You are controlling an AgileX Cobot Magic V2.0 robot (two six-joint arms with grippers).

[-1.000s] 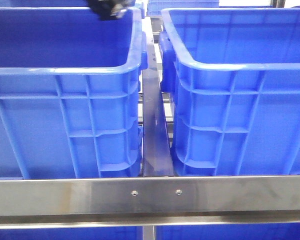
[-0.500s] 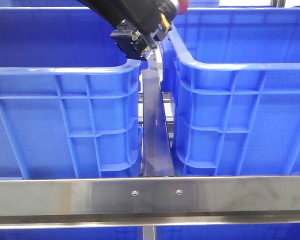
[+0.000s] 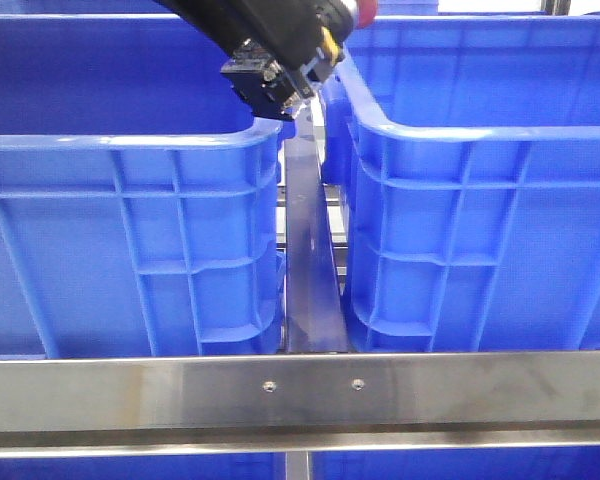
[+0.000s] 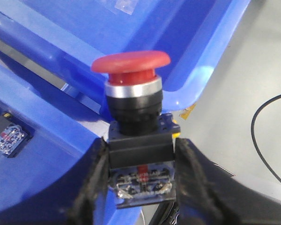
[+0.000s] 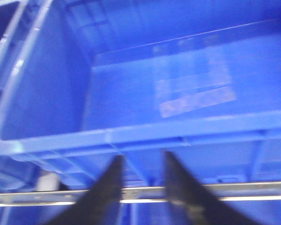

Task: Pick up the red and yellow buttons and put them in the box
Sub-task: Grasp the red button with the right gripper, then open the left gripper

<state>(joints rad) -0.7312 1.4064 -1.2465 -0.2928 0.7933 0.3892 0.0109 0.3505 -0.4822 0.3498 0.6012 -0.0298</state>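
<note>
1. The left gripper clamps a red mushroom-head push button by its square black switch body, one of the fingers on each side. Held this way, the red cap and silver collar stand clear above the grip and the contact block stays square between the pads.

2. In the front view the left arm reaches across the gap between the two blue crates, its tip at the near corner of the right-hand crate. The red cap just shows at the top edge there, which suggests the button is being carried toward that box, not yet let go.

3. Only the left wrist view shows the grip itself. It also catches another switch part lying in the left-hand crate, hidden from the front.

4. The right wrist view, blurred, shows the right gripper with fingers parted and holding nothing, hanging above a crate whose visible floor is bare apart from a pale label. The front camera misses this arm altogether.
</note>
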